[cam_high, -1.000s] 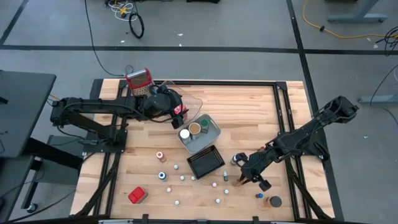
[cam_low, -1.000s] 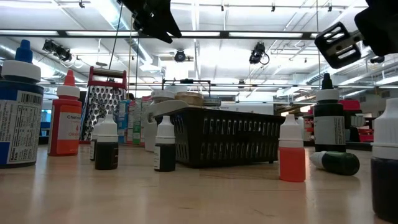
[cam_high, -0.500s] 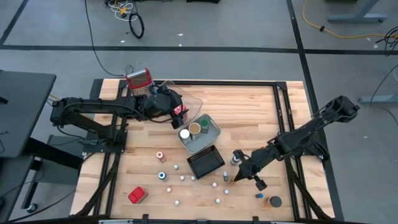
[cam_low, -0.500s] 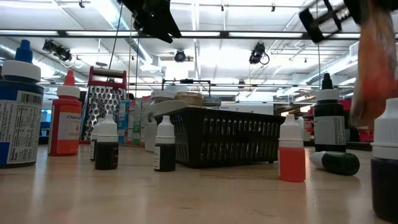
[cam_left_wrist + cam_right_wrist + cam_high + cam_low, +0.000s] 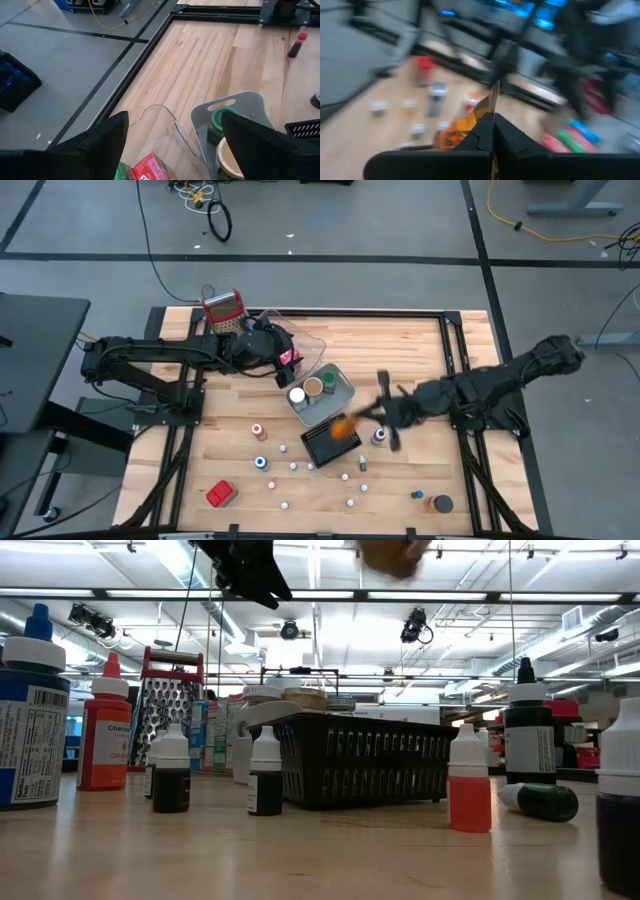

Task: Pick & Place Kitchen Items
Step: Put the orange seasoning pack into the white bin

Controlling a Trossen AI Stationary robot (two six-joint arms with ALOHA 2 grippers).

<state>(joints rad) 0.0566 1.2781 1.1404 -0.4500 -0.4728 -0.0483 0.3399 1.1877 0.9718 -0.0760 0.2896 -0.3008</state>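
Observation:
My right gripper reaches in from the table's right, shut on a small orange packet. It holds the packet in the air over the black basket. The packet shows blurred in the right wrist view and at the top of the low view. My left gripper waits open at the far left over the clear tray, which holds a red carton. My right gripper pinches one edge of the orange packet between its two shut fingers. The fingers come nearly level from the table's right. The rest of the packet sticks out past the fingertips, lifted clear above the basket.
A grey tray with round jars sits between the clear tray and the basket. Small dropper bottles and caps dot the near middle. A red carton lies near left, a dark jar near right, and the grater far left.
My right gripper has risen from the table's near right and swung toward the left and far side, to the black basket. It turned from pointing down to nearly level. The orange packet has come up off the table with it.

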